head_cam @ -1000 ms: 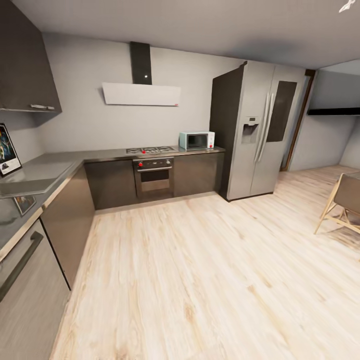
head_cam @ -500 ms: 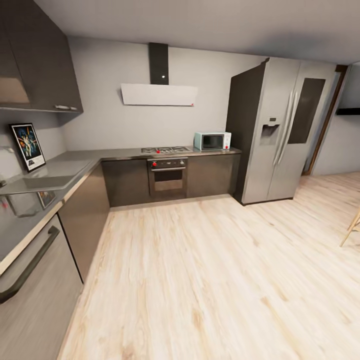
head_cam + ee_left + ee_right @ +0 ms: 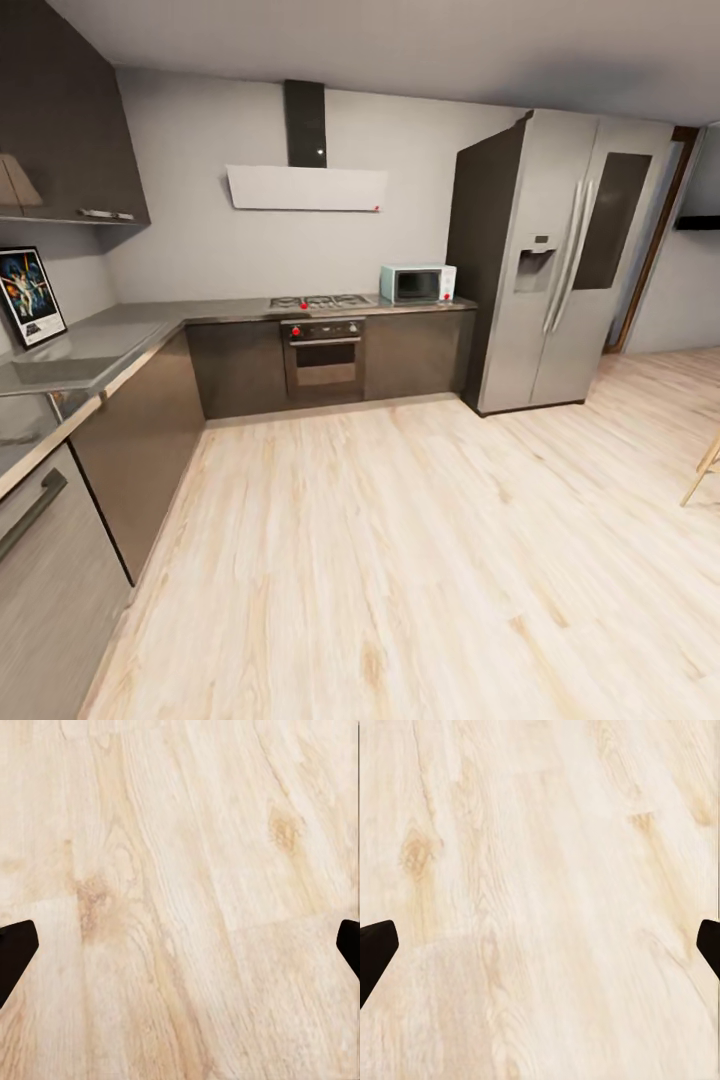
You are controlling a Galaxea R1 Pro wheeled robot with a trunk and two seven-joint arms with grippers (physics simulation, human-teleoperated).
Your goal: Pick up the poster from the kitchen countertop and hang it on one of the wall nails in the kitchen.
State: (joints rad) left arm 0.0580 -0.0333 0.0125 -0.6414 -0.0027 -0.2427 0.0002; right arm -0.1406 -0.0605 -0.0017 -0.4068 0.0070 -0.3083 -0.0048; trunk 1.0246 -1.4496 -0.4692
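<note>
Head view: L-shaped kitchen with pale wood floor (image 3: 420,560). Poster (image 3: 32,296) stands upright at the far left, on the grey counter (image 3: 100,345), its back against the wall; black frame, white border, colourful figures on dark blue. A faint reflection of it shows on the counter surface in front. Dark wall cabinet (image 3: 65,130) hangs above that run. On the back run: gas hob (image 3: 322,300) over a built-in oven (image 3: 324,355) with red knobs, and a pale blue microwave (image 3: 417,283) just beside the steel fridge (image 3: 565,260). White extractor hood (image 3: 306,187) on the back wall above the hob. A wooden chair leg (image 3: 704,470) enters at the right edge. Left wrist view: left gripper (image 3: 180,949) over bare floorboards, dark fingertips (image 3: 15,952) at opposite edges of the frame, jaws spread wide, nothing between them. Right wrist view: right gripper (image 3: 540,952) likewise over floorboards, fingertips (image 3: 375,949) far apart, jaws spread, holding nothing. Poster well apart from both grippers.
</note>
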